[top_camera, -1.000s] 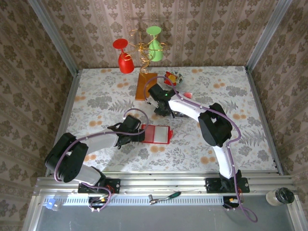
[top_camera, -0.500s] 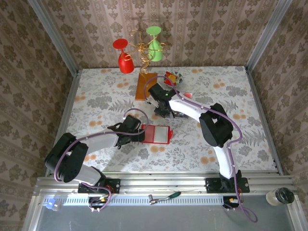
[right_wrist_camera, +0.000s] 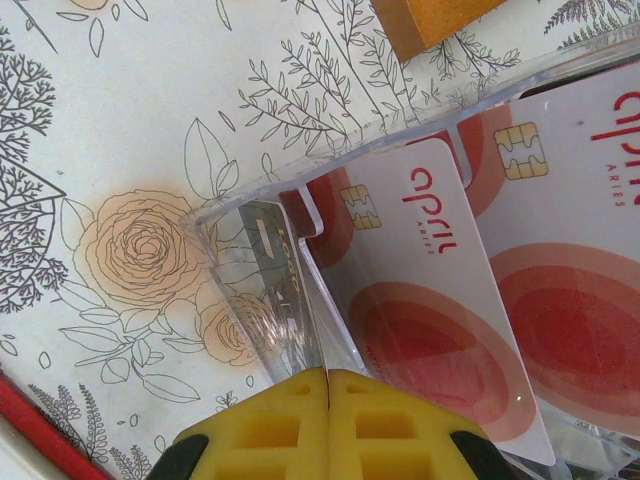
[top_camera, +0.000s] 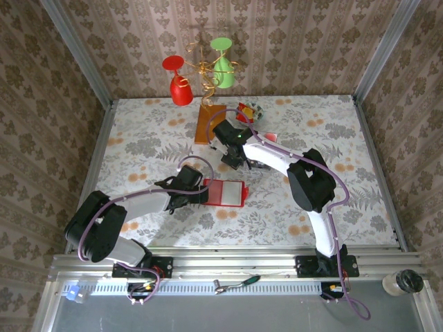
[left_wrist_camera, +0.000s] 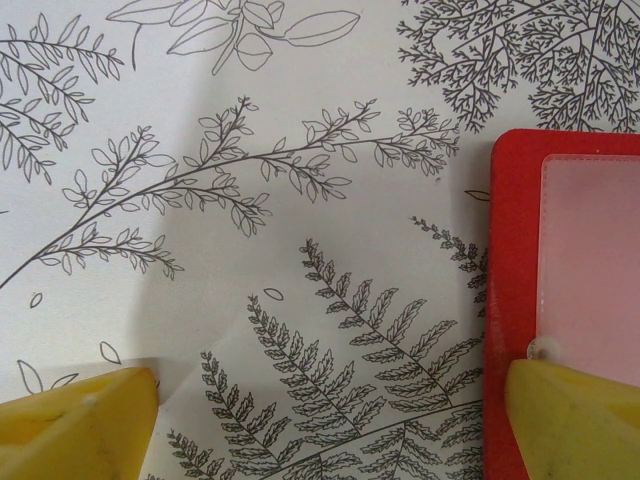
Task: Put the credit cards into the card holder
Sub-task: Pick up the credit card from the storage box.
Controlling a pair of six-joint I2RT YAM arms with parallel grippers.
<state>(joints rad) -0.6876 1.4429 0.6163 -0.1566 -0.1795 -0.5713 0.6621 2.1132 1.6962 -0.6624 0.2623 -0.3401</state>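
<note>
Item 1: flat bright-red rectangular card holder [left_wrist_camera: 512,250], beneath one yellow finger [left_wrist_camera: 575,420] of your left gripper [left_wrist_camera: 325,425], which is spread wide and empty.
Item 2: whitish-pink credit cards [right_wrist_camera: 420,290] in a clear plastic stand [right_wrist_camera: 250,215], just ahead of your right gripper [right_wrist_camera: 328,400], fully closed; hold on anything unclear.

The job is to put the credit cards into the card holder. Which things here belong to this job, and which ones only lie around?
For the job:
- cards
- card holder
- clear rack, where the cards stand

Lying about:
- wooden slab
- wire stand
- red glass
- green glass
- wrapper
</note>
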